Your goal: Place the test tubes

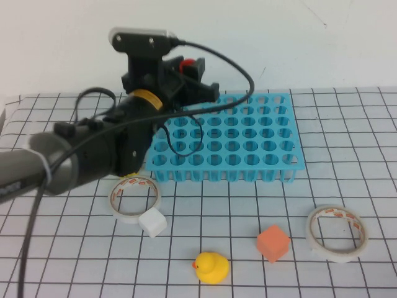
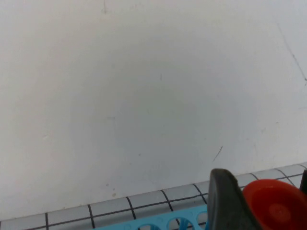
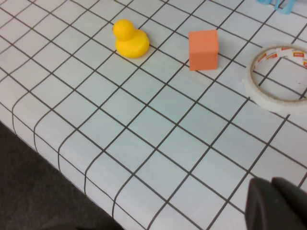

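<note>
A blue test tube rack (image 1: 248, 139) with many empty holes stands at the back of the gridded table. My left gripper (image 1: 189, 77) hovers over the rack's back left corner, shut on a test tube whose red cap (image 1: 185, 64) shows between the fingers. In the left wrist view the red cap (image 2: 276, 206) sits against a dark finger (image 2: 225, 201), with the rack's edge (image 2: 158, 223) below; the tube's body is hidden. My right gripper (image 3: 278, 201) is outside the high view, hanging shut and empty over the table's front area.
One tape roll (image 1: 134, 197) with a white cube (image 1: 152, 222) beside it lies in front of the rack. An orange cube (image 1: 273, 243), a yellow duck (image 1: 211, 267) and a second tape roll (image 1: 337, 232) lie nearer the front. The table edge (image 3: 48, 158) drops off near the right gripper.
</note>
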Tool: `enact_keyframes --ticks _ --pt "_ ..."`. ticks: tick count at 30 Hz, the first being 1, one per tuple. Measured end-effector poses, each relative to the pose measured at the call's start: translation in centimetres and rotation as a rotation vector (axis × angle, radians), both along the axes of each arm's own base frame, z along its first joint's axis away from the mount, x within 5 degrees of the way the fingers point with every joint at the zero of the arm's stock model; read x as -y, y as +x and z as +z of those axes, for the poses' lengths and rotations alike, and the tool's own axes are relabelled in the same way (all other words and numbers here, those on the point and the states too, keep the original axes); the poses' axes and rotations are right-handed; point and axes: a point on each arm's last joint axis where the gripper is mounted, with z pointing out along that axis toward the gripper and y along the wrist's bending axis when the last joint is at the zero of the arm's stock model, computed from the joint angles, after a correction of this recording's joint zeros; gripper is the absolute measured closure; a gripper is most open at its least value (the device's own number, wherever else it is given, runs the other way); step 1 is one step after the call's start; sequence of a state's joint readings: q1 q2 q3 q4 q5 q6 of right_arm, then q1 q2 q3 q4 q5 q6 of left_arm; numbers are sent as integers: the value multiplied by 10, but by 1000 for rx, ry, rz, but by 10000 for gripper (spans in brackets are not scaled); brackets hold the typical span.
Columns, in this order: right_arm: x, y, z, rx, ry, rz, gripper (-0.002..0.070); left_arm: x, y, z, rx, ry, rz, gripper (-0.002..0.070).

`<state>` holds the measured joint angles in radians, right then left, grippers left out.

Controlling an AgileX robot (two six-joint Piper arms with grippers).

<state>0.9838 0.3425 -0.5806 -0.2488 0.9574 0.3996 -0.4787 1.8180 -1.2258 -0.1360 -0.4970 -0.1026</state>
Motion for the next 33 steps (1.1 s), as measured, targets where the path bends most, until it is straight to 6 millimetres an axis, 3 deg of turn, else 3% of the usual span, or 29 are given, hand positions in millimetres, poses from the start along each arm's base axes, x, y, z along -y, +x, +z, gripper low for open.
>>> enact_keyframes --ticks 5,11,22,33 --pt "0 0 0 0 0 0 678 3 8 -19 27 36 6 417" --pt "0 0 0 0 0 0 678 3 10 -26 47 115 6 417" --pt "0 0 0 1 -1 0 678 -10 16 -31 -38 34 93 417" --pt "0 0 0 0 -2 -1 678 -8 23 -53 -37 37 113 417"
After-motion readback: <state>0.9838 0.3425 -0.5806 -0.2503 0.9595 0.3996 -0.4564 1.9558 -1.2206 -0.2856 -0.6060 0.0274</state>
